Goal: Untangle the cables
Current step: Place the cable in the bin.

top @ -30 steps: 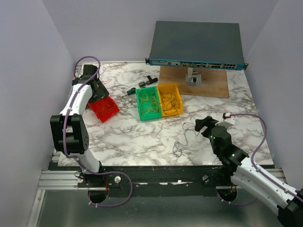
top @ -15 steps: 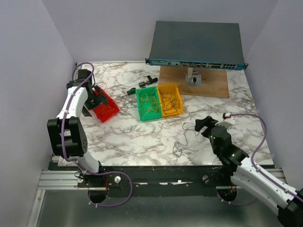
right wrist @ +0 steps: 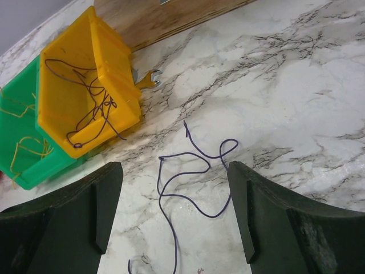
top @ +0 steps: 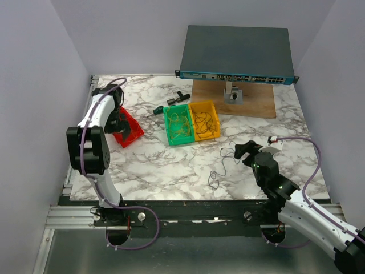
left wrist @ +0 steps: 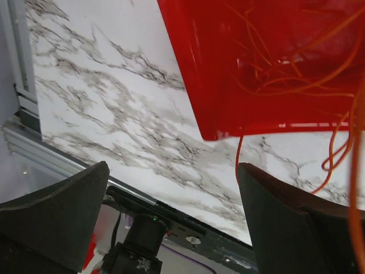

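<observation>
A red bin sits at the table's left, holding thin orange cables; some of them spill over its rim onto the marble. My left gripper hovers at the bin's near-left edge, open, with only table between its fingers. One dark purple cable lies loose and looped on the marble. My right gripper stands open by its far end. The green bin holds yellow cables and the yellow bin holds dark purple ones.
A network switch rests on a stand above a wooden board at the back. A black tool and a screwdriver lie behind the bins, a small wrench beside the yellow bin. The table's left rail is close.
My left arm has moved a little toward the front, its gripper still at the red bin's edge. The right arm and the purple cable have not moved.
</observation>
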Robot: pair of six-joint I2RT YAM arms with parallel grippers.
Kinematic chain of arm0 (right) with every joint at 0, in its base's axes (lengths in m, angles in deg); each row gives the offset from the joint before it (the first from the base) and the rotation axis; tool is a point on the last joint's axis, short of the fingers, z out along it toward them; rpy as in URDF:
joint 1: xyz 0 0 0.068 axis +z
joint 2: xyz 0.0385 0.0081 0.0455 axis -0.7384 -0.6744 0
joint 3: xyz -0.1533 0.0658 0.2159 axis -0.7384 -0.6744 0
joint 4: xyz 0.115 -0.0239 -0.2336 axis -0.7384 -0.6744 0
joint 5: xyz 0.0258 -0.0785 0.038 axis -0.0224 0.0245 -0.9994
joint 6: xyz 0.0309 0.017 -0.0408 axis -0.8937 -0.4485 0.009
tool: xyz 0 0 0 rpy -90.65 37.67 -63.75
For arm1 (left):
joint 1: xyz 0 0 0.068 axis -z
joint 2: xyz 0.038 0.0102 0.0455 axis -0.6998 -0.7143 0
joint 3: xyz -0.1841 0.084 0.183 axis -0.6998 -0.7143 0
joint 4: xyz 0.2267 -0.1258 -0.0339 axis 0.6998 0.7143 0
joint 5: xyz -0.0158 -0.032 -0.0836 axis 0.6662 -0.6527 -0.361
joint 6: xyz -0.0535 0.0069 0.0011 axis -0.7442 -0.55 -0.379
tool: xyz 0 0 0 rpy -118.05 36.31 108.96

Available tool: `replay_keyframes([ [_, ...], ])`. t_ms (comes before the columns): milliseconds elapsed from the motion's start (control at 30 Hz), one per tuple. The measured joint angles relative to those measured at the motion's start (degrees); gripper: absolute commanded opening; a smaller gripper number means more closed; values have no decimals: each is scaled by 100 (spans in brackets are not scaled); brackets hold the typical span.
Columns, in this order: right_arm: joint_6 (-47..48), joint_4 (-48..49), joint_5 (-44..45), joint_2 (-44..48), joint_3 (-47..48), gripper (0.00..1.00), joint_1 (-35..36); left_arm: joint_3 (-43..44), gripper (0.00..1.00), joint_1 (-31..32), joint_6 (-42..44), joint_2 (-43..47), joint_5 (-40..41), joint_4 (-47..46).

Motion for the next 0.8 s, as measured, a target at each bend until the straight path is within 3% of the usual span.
replay_keyframes([
  [200, 0, 2, -17, 4, -37, 82, 0, 439, 99, 424, 48, -540, 334, 682],
  [600, 17, 4, -33, 44, -57, 81, 0, 136, 96, 697, 295, 251, -192, 944],
  [800, 44, 7, -46, 42, -57, 81, 0, 739, 95, 697, 590, 953, -1080, 507],
])
